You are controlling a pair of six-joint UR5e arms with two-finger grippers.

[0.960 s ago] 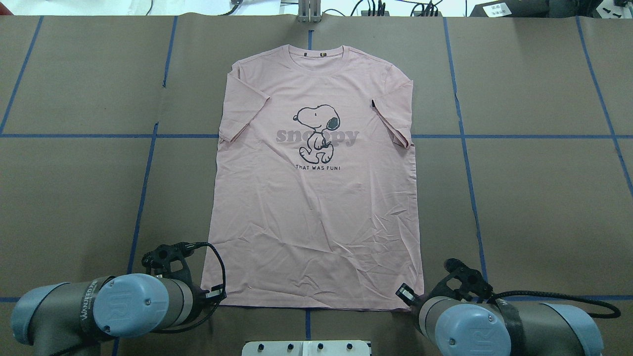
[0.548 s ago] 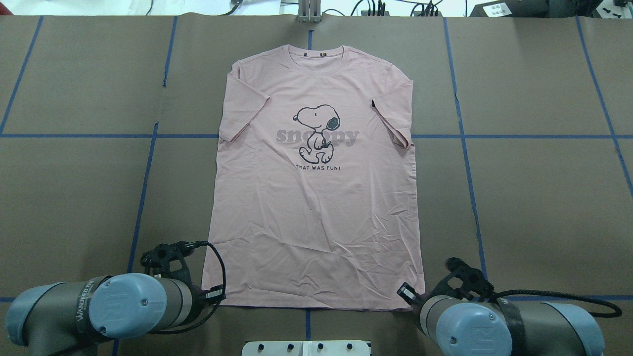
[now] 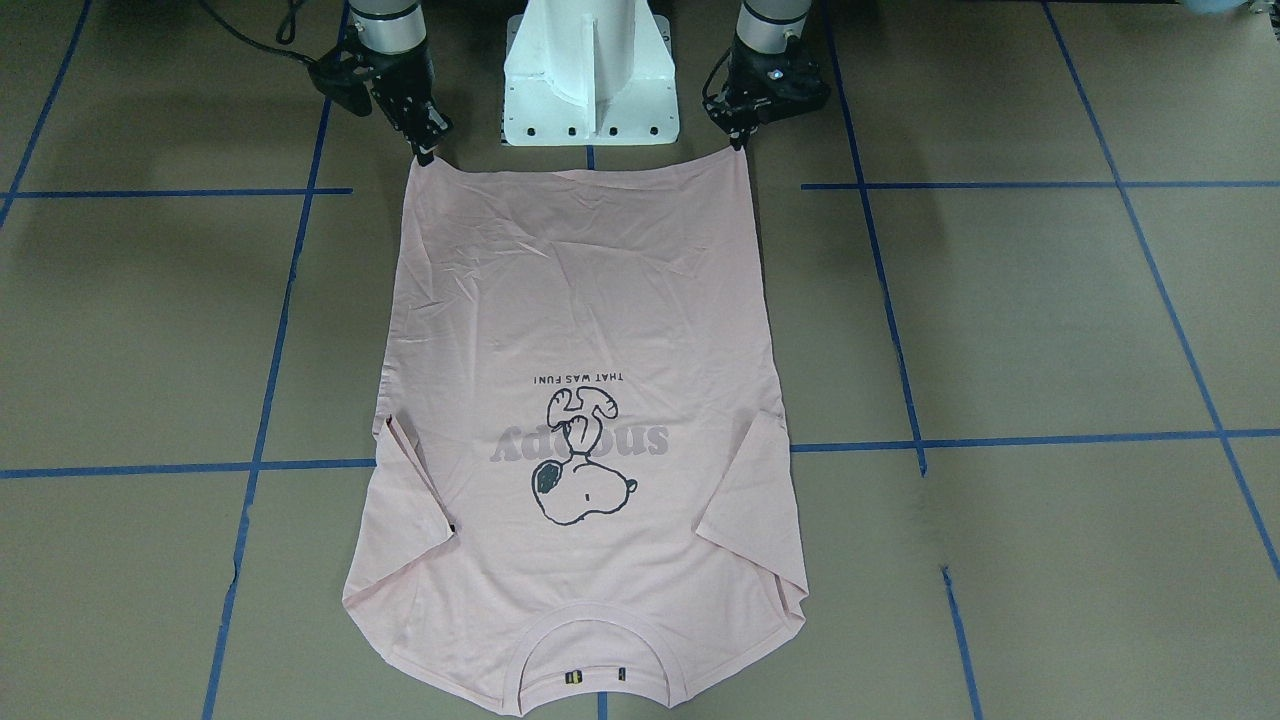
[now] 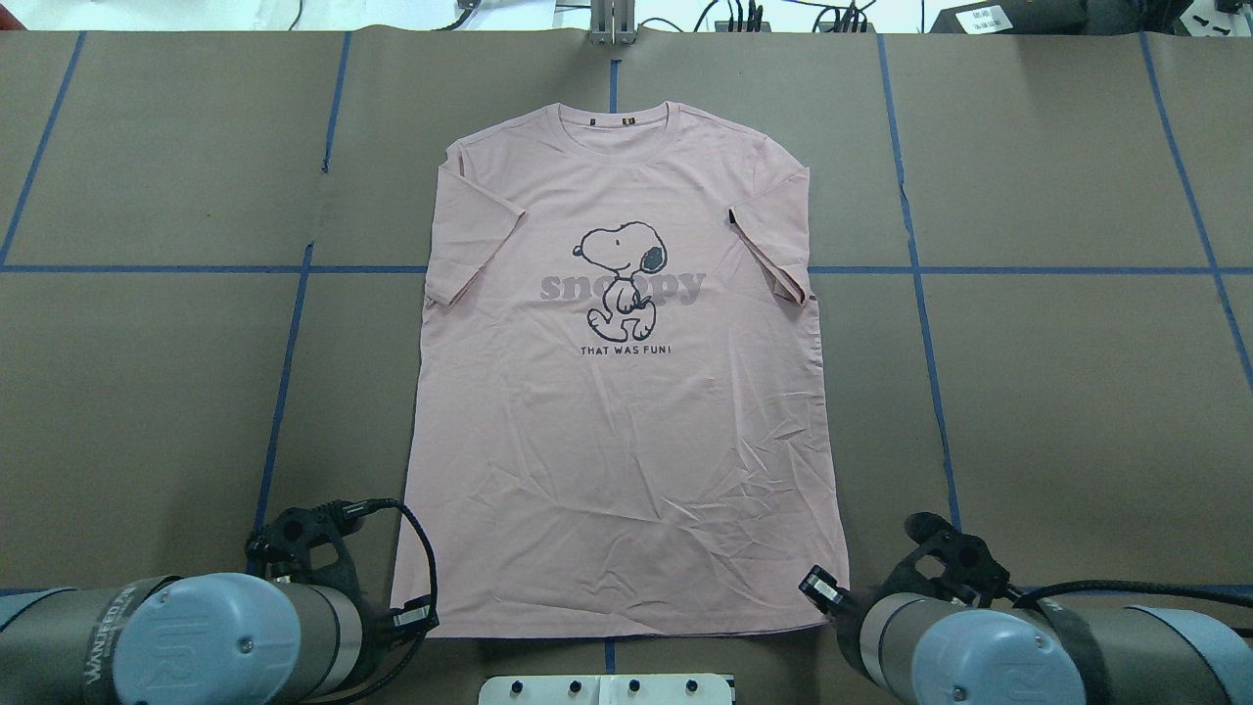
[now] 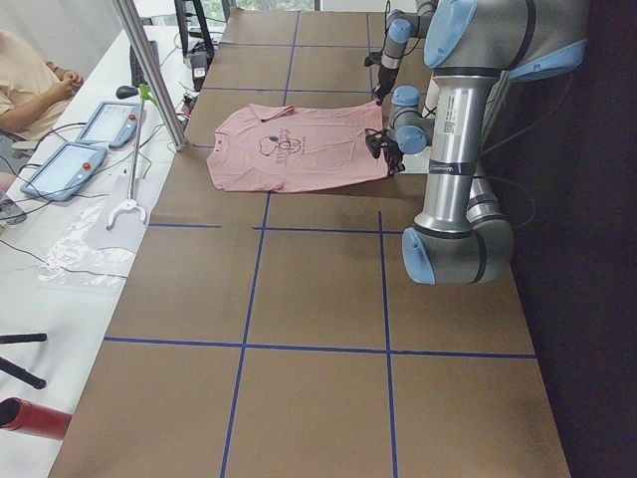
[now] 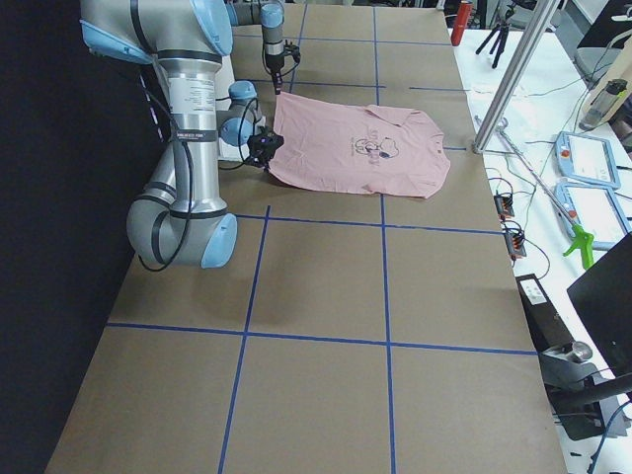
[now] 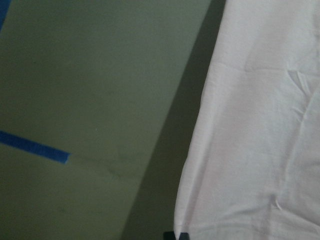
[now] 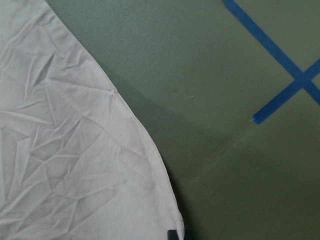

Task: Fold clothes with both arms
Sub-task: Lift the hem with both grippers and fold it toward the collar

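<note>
From the overhead view you can't see much of either pincer's fingertips. The left arm point(image 4: 225, 636) and right arm point(image 4: 979, 651) have their bulky wrists right over the near hem corners, and both arms are cut off by the bottom edge. The wrist cams don't help much either: each shows only a dark sliver of fingertip point(image 7: 176, 236) at the very bottom of the picture with the pink corner running down to it, so the gap between the fingers isn't visible there. The side views are too far off to judge anything. The best look is the front-facing cam: the left pincer point(image 3: 741, 143) has its fingers drawn together to a point on one hem corner of the T-shirt point(image 3: 580, 290), and the right pincer point(image 3: 426, 152) does the same on the other corner — both look pinched on the fabric, no open gap I can see. The hem between them runs fairly straight, just in front of the white base point(image 3: 590, 70). The shirt lies print-up in the middle of the bench point(image 3: 1000, 320), collar point(image 3: 595, 640) on the side away from the robot, sleeves lying down along the body, lower half wrinkled. In the wrist views the cloth edge throws a dark shadow on the brown surface — so the corners seem slightly off the bench.
</note>
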